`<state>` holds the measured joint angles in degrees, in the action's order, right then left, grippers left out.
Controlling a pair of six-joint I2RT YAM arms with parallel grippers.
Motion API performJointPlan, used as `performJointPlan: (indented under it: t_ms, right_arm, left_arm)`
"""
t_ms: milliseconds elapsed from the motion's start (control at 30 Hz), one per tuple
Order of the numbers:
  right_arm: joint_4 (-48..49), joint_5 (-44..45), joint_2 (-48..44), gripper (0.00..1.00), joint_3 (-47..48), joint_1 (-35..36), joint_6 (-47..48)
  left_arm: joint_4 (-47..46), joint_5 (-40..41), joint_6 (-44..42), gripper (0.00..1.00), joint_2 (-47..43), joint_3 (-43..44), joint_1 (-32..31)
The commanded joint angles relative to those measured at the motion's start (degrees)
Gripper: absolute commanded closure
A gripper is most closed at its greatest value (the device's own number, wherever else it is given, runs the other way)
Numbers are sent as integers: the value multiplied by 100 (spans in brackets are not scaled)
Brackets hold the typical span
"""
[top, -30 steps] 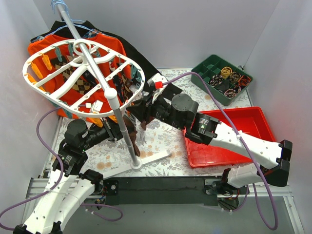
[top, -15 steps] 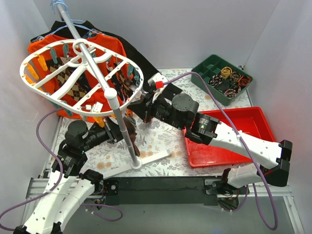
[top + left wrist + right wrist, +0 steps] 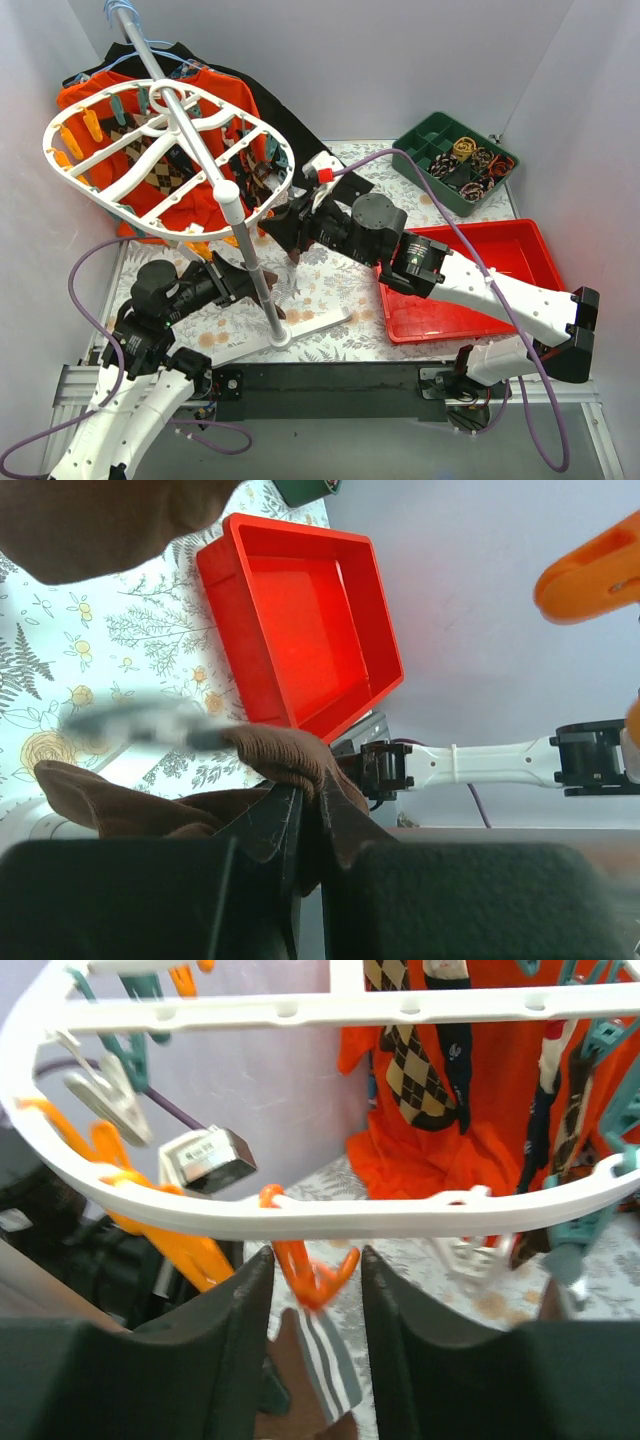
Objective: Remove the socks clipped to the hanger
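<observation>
My left fingers [image 3: 312,815] are pinched shut on a brown sock [image 3: 285,755], low by the pole [image 3: 245,240]. Right fingers [image 3: 312,1290] are partly apart under the hanger [image 3: 300,1215] rim with an orange clip [image 3: 312,1270] between them (too blurry to tell if they touch). The argyle socks [image 3: 415,1070] hang clipped further in.

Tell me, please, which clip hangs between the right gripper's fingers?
The orange clip mid-rim on the hanger, centred in the right gripper; the teal clip and white clip hang off to the side.
</observation>
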<state>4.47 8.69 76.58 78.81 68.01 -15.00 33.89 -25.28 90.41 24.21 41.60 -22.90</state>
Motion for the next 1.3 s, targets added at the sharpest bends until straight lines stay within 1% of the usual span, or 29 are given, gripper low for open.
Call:
performJointPlan:
  t_ms: [0, 67, 167, 200, 300, 367, 433, 467, 633, 800, 867, 933, 1067, 1267]
  right_arm:
    - [116, 19, -160, 50, -268, 37, -11]
    - [63, 63, -265, 40, -365, 37, -38]
    - [-42, 168, -441, 36, -567, 37, -64]
    - [-51, 194, -485, 32, -620, 28, -73]
    - [-130, 256, -705, 31, -892, 28, -73]
    - [-174, 256, -872, 27, -1165, 28, -90]
    - [-192, 239, -995, 25, -1323, 28, -82]
    - [-192, 160, -1022, 25, -1489, 28, -64]
    - [-183, -209, -952, 24, -1737, 28, 147]
    - [36, -824, -688, 27, -1790, 28, 244]
    - [133, -1070, -539, 31, -1763, 28, 226]
    - [168, -1106, -425, 34, -1711, 28, 191]
    - [195, -1036, -433, 35, -1754, 28, 182]
    - [186, -912, -819, 34, -2018, 28, -90]
  left_arm:
    - [-92, 49, 91, 100, 75, -4, -22]
    - [-154, 58, 64, 100, 207, 32, -22]
    - [-304, 84, 12, 100, 408, 58, -22]
    - [-374, 102, 12, 100, 453, 58, -22]
    - [-523, 155, 64, 100, 655, 49, -22]
    - [-611, 129, 91, 100, 743, 49, -22]
    - [-743, 50, 99, 100, 866, 49, -22]
    - [-770, 23, 100, 100, 901, 58, -31]
    - [-981, -275, 82, 100, 1094, 84, -22]
    - [-998, -469, 99, 100, 1174, 137, -22]
    - [-1007, -522, 126, 100, 1148, 164, -22]
    - [-998, -539, 135, 100, 1139, 181, -22]
    - [-998, -592, 178, 100, 1148, 208, -22]
    - [-972, -662, 240, 100, 1209, 243, -22]
